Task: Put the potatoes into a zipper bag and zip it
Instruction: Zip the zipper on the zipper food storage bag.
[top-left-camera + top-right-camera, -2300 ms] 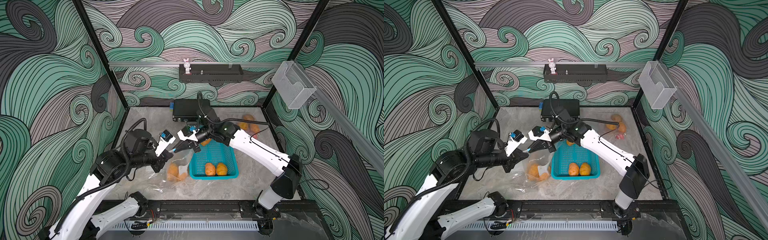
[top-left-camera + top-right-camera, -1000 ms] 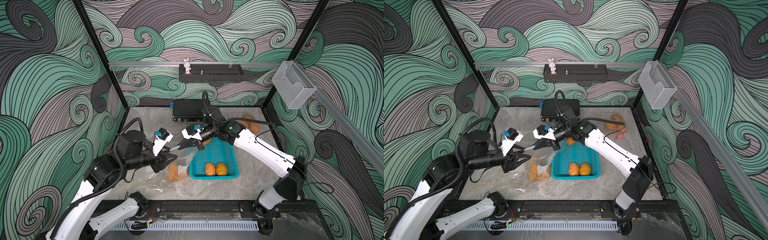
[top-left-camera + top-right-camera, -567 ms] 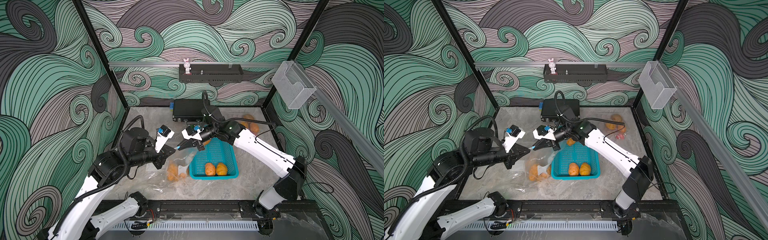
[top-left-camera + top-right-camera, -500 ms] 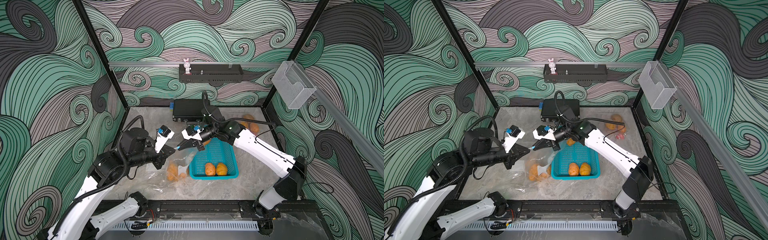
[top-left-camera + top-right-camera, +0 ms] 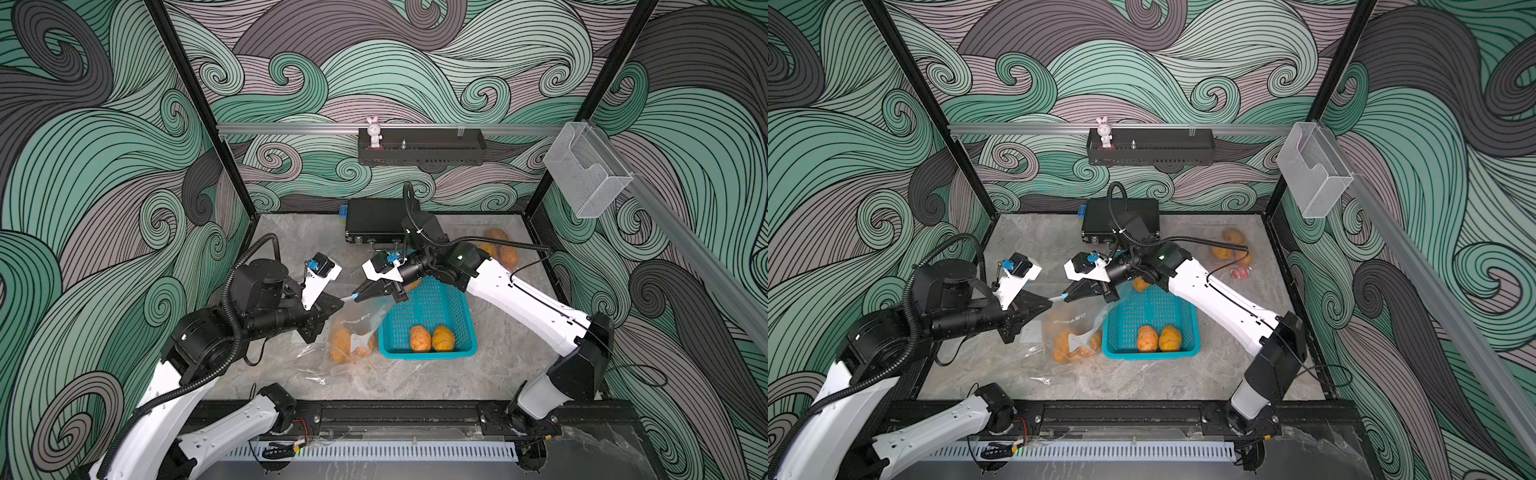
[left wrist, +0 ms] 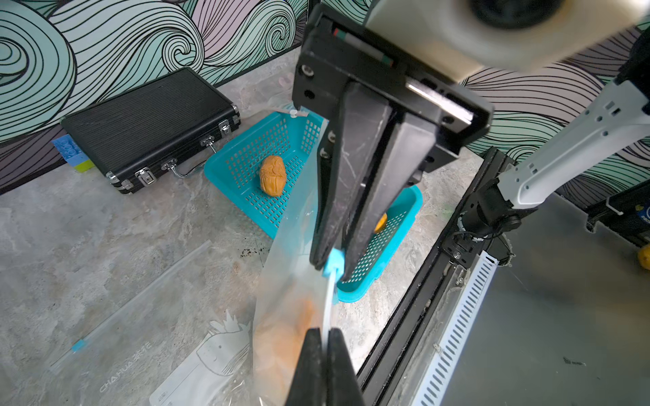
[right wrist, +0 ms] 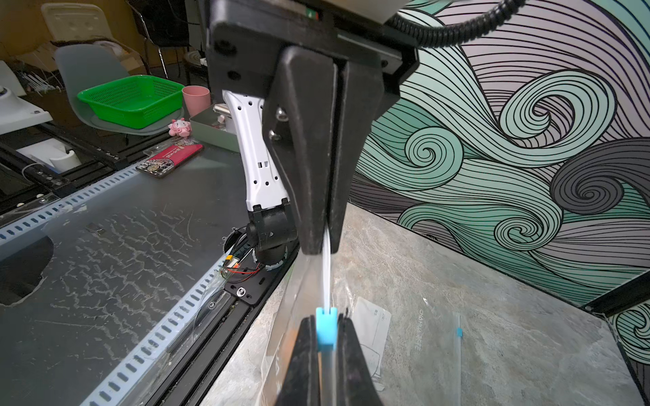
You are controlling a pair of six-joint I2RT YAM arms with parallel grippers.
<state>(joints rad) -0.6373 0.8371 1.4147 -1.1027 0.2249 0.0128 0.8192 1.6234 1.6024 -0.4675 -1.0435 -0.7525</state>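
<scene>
Left gripper: your left gripper (image 5: 340, 301) has its jaws pressed together on the white zip strip (image 7: 327, 277), at the bag's left end.
Spare bag: a second clear bag (image 6: 116, 337) lies flat on the table (image 5: 415, 382) below your left arm.
Zipper bag: the zipper bag (image 5: 365, 320) hangs from the strip stretched between your two grippers. Its bottom rests on the table just left of the basket.
Potatoes in the bag: a few orange potatoes (image 5: 340, 343) sit bunched at the bottom. You cannot count them through the plastic.
Slider: the blue slider (image 7: 325, 328) sits on the strip, with only a short length of strip between it and your left gripper.
Right gripper: your right gripper (image 5: 358, 296) has its jaws narrowed onto the slider, one finger on each side.
Case: a closed black case (image 5: 374, 218) stands by the back wall, behind your right wrist.
Basket: the teal basket (image 5: 428, 355) holds two potatoes side by side at its near end and one at its far end.
Far right: more potatoes lie near the far right corner, well apart from the basket.
</scene>
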